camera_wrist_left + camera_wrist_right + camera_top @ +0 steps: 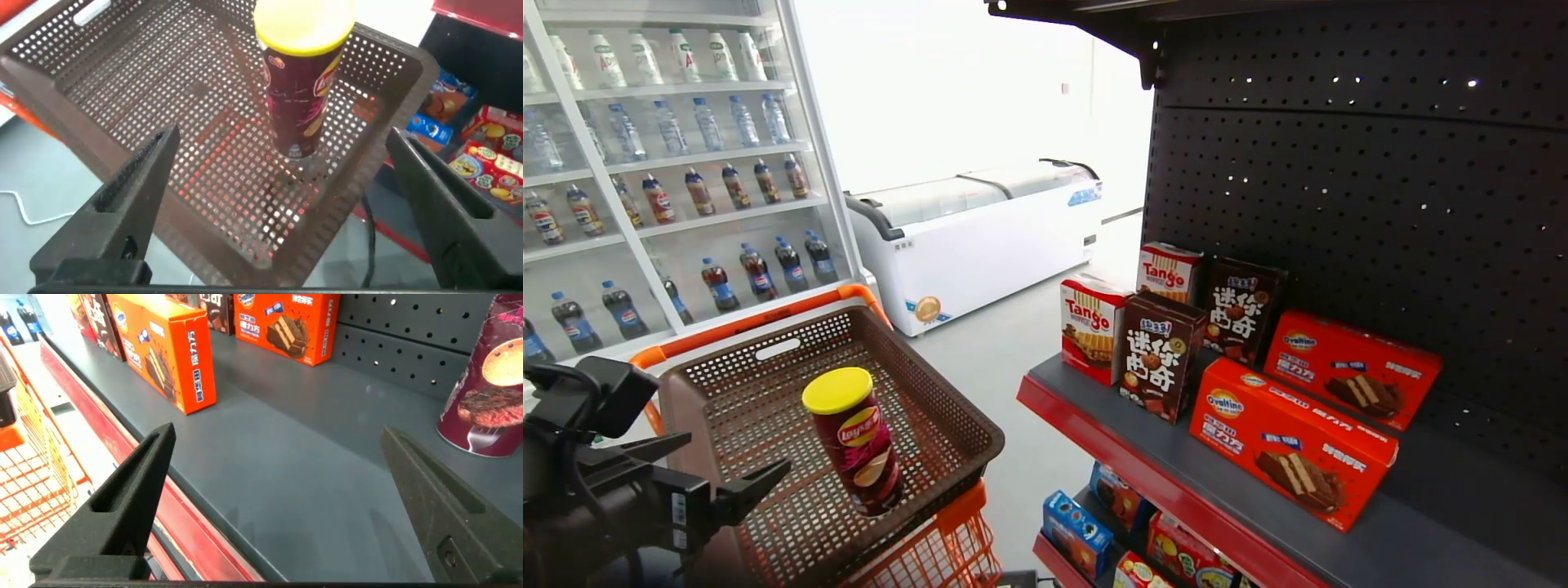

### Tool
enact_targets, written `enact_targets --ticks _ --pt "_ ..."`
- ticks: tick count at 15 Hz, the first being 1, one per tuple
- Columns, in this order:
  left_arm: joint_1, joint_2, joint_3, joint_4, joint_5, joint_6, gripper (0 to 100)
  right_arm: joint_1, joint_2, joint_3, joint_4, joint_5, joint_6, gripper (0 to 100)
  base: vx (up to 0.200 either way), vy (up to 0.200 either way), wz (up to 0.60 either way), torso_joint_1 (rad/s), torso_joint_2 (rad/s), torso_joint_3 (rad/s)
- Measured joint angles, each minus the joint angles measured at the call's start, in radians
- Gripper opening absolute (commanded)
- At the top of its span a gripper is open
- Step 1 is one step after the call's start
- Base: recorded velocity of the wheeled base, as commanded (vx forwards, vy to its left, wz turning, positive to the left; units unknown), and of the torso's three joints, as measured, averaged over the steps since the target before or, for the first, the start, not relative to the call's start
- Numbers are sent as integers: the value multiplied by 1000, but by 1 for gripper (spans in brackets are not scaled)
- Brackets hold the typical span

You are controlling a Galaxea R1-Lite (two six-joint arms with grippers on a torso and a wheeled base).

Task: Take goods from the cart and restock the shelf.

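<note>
The can [854,441] stands in the cart's brown basket [939,380], near its front wall. Its long axis is almost vertical, with the yellow lid up and the top tipped slightly toward 11 o'clock in the head view. The left gripper [282,137] hangs at the can's 8 o'clock, fingers spread wide, gripping nothing. At 3 o'clock is the shelf [1176,465] with orange boxes [1290,441]. Above its grey board the right gripper [278,431] is spread wide and empty, near a second can [482,384].

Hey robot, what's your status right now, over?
Left gripper open, facing chip can upright in cart basket. Right gripper open over shelf. Nothing blocks the can.
</note>
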Motion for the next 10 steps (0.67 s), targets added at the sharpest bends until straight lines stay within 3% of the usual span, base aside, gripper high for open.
enact_targets --ticks 3,6,10 --pt "-13 113 57 -161 0 1 100 0 0 0 0 0 0 100 0 0 0 0 0 0" --pt "-14 217 66 -224 0 -1 100 0 0 0 0 -1 0 100 0 0 0 0 0 0" --pt "-12 353 56 -382 0 0 100 -1 0 0 0 -1 0 100 0 0 0 0 0 0"
